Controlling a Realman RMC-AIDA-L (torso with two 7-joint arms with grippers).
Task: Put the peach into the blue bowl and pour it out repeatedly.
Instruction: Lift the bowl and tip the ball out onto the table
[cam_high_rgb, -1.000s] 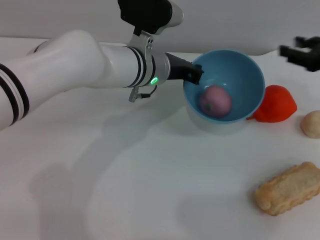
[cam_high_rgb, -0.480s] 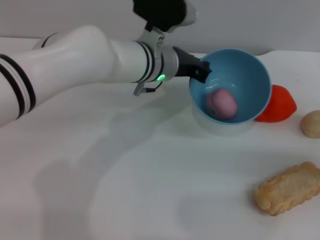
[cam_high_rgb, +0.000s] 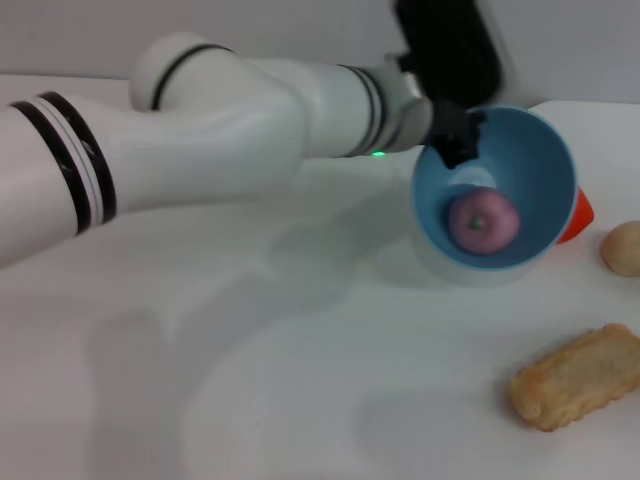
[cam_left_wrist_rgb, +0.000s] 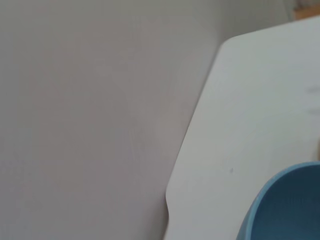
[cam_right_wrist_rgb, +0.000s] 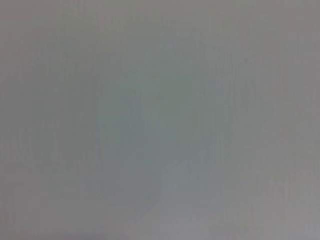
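A: What lies nearest the table's front edge?
B: A tan biscuit-like piece (cam_high_rgb: 577, 377), toward the front right corner.

A: And farther back?
B: The blue bowl (cam_high_rgb: 540, 165), tilted, mouth facing forward, near the right edge; the peach (cam_high_rgb: 483, 221) rests inside. The left gripper (cam_high_rgb: 457, 138) is clamped on the bowl's rim. A red fruit (cam_high_rgb: 581, 211) shows behind the bowl.

Soft, even light falls on the white tabletop (cam_high_rgb: 300, 380), with faint shadows under the left arm (cam_high_rgb: 200, 150). The arm's far end is motion-blurred. The right wrist view is a featureless grey blur.
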